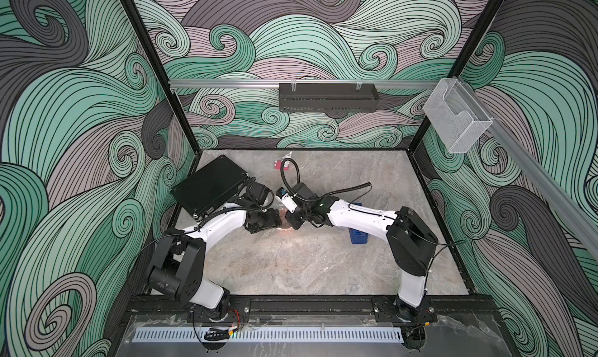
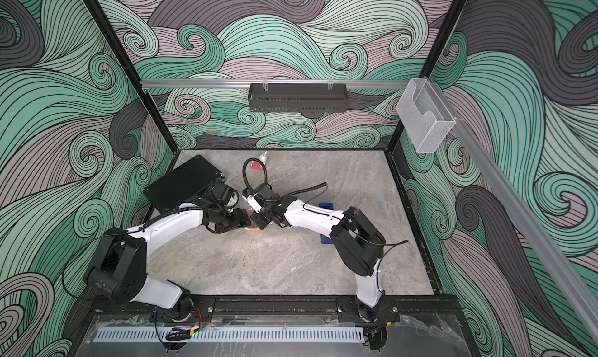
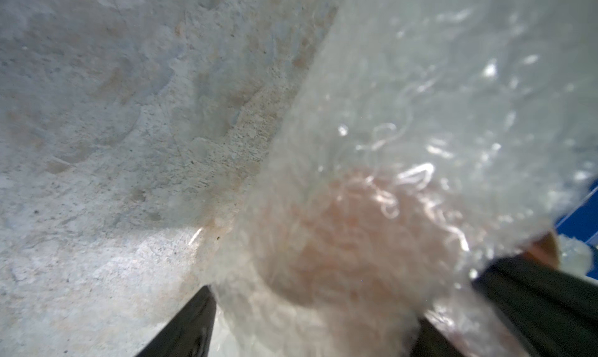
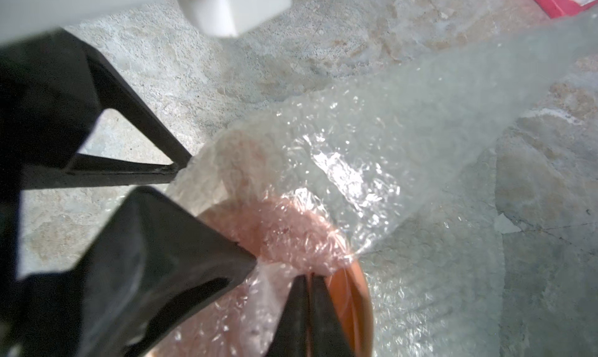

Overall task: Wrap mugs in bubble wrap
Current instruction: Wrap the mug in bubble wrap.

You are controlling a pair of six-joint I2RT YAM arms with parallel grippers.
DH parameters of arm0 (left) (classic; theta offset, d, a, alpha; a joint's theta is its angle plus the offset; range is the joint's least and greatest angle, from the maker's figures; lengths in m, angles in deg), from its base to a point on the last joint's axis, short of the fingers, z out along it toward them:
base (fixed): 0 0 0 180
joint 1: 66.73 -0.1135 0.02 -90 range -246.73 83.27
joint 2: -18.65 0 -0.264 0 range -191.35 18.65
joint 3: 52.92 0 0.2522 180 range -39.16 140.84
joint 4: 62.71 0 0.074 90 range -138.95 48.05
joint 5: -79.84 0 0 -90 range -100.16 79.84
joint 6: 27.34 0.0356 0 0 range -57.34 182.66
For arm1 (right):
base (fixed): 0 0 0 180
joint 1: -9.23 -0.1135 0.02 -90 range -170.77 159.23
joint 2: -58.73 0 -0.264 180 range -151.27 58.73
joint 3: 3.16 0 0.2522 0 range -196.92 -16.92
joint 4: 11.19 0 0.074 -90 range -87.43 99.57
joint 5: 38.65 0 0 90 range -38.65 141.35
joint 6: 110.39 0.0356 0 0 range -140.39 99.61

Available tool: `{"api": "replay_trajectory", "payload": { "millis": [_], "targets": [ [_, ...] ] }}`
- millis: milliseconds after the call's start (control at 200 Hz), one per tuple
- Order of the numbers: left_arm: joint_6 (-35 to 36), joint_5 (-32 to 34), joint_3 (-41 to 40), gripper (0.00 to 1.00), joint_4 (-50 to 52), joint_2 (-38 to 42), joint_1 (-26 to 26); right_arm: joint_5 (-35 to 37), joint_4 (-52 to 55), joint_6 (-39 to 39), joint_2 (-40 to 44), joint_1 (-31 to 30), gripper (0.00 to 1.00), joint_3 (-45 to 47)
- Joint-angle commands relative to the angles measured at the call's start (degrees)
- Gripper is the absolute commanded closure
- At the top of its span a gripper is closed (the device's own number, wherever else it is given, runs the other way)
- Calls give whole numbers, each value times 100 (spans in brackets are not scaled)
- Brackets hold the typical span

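The salmon-orange mug [image 4: 356, 290] stands mid-table between my two grippers and is mostly covered by the bubble wrap [image 4: 372, 145]. In both top views only a reddish patch [image 1: 284, 218] [image 2: 251, 214] of it shows. My left gripper [image 3: 314, 307] straddles the wrapped mug [image 3: 339, 242], with one black finger against the wrap on each side. The bubble wrap [image 3: 437, 96] trails away over the table. My right gripper [image 4: 310, 274] has its fingers nearly together, and wrap is bunched at their tips over the mug's rim. The left gripper [image 4: 218, 216] sits just beside them.
A blue tape dispenser [image 1: 357, 235] [image 2: 325, 206] stands under the right forearm. A black case [image 1: 210, 185] leans at the back left. A small red-and-white figurine [image 1: 279, 163] is at the back centre. A black basket [image 1: 326, 96] and a clear holder [image 1: 456, 119] hang on the rails.
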Motion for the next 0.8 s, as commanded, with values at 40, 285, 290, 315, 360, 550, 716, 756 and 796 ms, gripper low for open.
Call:
{"api": "replay_trajectory", "payload": {
  "millis": [40, 285, 290, 315, 360, 550, 716, 756, 796],
  "targets": [
    [59, 299, 60, 23, 137, -121, 45, 234, 392, 451, 634, 63, 65, -53],
    [51, 308, 71, 23, 174, -77, 50, 322, 516, 1800, 2011, 204, 42, 1122],
    [51, 308, 72, 23, 174, -77, 52, 324, 516, 1849, 2043, 212, 41, 1163],
    [50, 308, 72, 23, 172, -77, 53, 319, 457, 2050, 2208, 248, 40, 1386],
    [51, 308, 72, 23, 174, -77, 54, 311, 234, 2419, 2537, 333, 38, 1821],
    [42, 299, 95, 23, 172, -85, 71, 316, -278, 3819, 3692, 764, 30, 3321],
    [29, 305, 136, 24, 178, -152, 82, 802, -4, 4756, 3821, 895, 27, 3741],
    [33, 308, 143, 24, 176, -164, 84, 855, -47, 4896, 3794, 922, 27, 3867],
    [29, 316, 143, 24, 179, -173, 90, 881, -95, 5083, 3760, 947, 27, 3976]
  ]
}}
